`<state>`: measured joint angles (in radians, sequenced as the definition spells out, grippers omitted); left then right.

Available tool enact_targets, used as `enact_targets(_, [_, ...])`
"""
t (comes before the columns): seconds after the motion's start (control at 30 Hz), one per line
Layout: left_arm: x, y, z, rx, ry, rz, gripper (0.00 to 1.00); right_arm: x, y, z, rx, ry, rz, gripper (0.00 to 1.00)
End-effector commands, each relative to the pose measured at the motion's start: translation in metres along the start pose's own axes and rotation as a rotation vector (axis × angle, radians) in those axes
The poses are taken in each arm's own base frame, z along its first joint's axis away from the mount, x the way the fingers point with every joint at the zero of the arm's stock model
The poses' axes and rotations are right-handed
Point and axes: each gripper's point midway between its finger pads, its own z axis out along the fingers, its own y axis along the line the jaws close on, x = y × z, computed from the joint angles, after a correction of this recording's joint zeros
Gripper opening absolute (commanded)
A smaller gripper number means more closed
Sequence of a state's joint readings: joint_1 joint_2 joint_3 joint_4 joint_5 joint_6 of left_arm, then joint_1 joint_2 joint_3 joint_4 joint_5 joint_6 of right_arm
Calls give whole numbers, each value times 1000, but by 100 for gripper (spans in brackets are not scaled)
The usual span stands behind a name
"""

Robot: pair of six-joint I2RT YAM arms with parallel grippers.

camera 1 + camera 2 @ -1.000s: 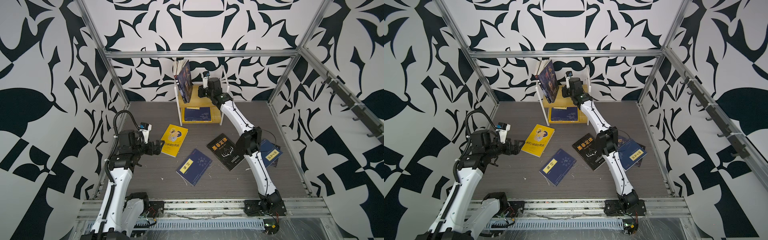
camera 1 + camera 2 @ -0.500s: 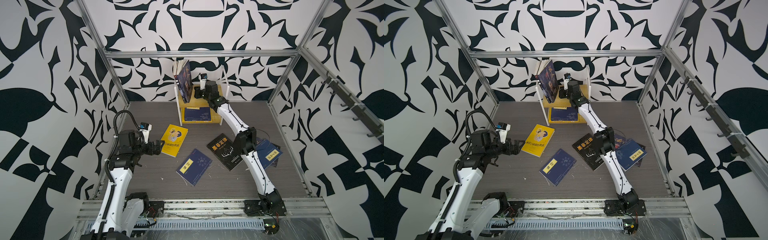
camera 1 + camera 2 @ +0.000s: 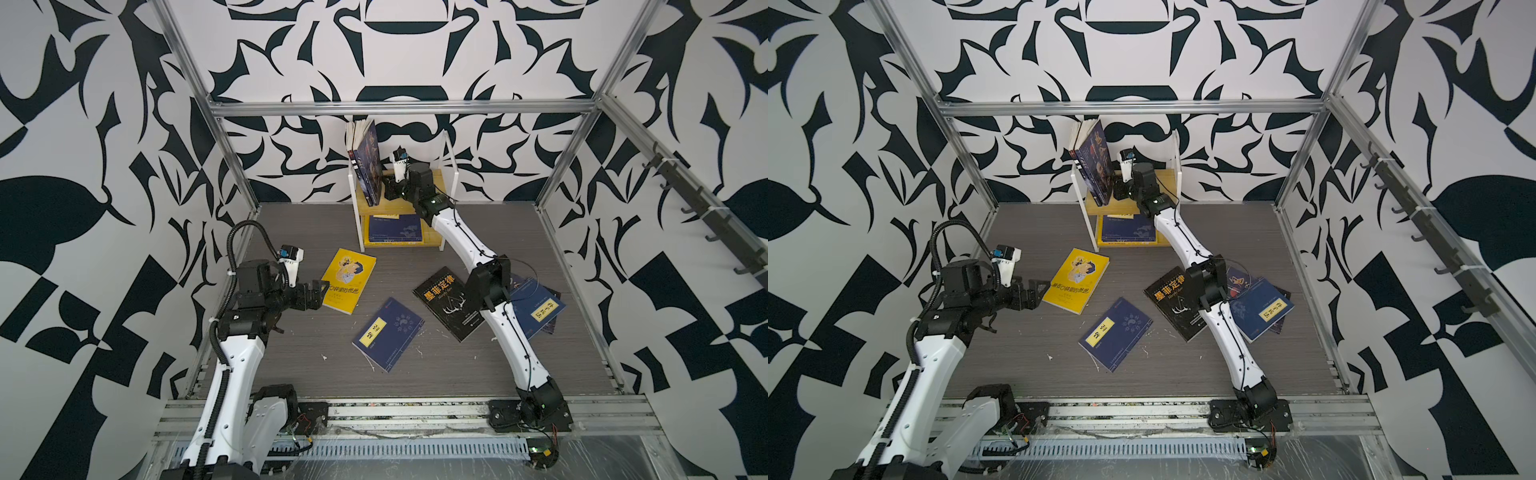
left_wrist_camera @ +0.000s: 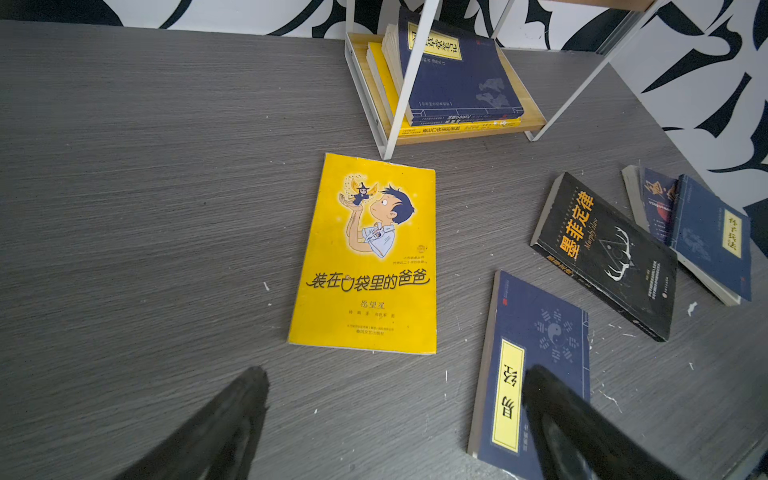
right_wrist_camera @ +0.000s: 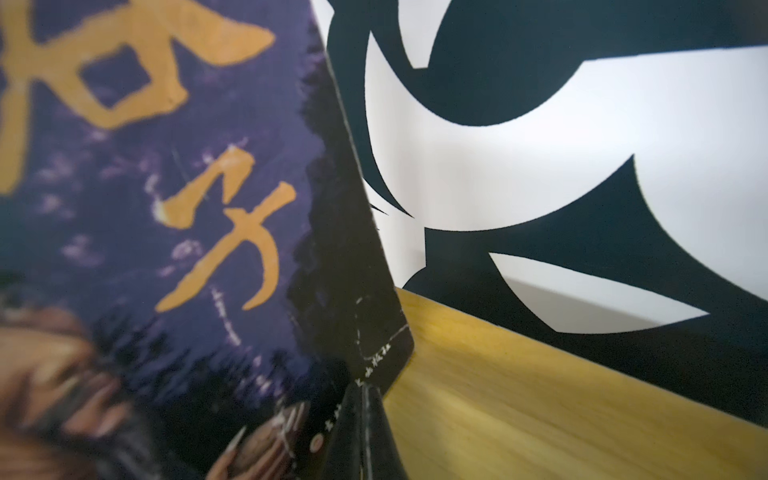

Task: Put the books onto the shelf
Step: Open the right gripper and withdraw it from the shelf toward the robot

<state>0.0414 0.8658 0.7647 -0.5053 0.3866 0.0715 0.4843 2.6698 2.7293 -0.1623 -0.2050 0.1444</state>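
The right gripper [image 3: 388,189] reaches onto the top board of the shelf [image 4: 469,135]. Its jaws are fully closed and grip nothing, with the tips against the lower corner of the purple-blue book [image 5: 166,208], which stands leaning there. On the lower board a navy book [image 4: 457,75] lies flat on a yellow one. The left gripper [image 4: 395,374] hovers over the table [image 4: 145,208], jaws wide and empty, near the yellow cartoon book [image 4: 365,253]. A labelled navy book [image 3: 388,332] and the black book [image 3: 446,301] lie nearby.
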Motion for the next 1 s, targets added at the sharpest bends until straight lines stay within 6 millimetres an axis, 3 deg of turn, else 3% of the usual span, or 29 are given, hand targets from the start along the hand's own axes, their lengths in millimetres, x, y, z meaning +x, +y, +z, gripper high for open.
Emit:
enact_targets(0.0, [1,-3,-2,16,-1,-6,99,-28,25,-13,-53,-29,-38,0])
enact_targets(0.37, [-3,-4,-4,18,-12,-12,100,-25,60,-16,-152,-9,-109,0])
enact_targets(0.5, [0,-3,-3,18,-7,-14,100,-29,57,-20,-116,-5,-117,0])
enact_targets(0.8, [-3,-4,-4,18,-12,-21,100,-66,37,-48,45,-31,-184,1])
enact_targets(0.83, [-4,-4,-4,17,-16,-21,100,-84,39,-60,54,-58,-194,1])
enact_targets(0.97, [0,-4,-2,18,-9,-21,100,-91,37,-80,90,-29,-207,7])
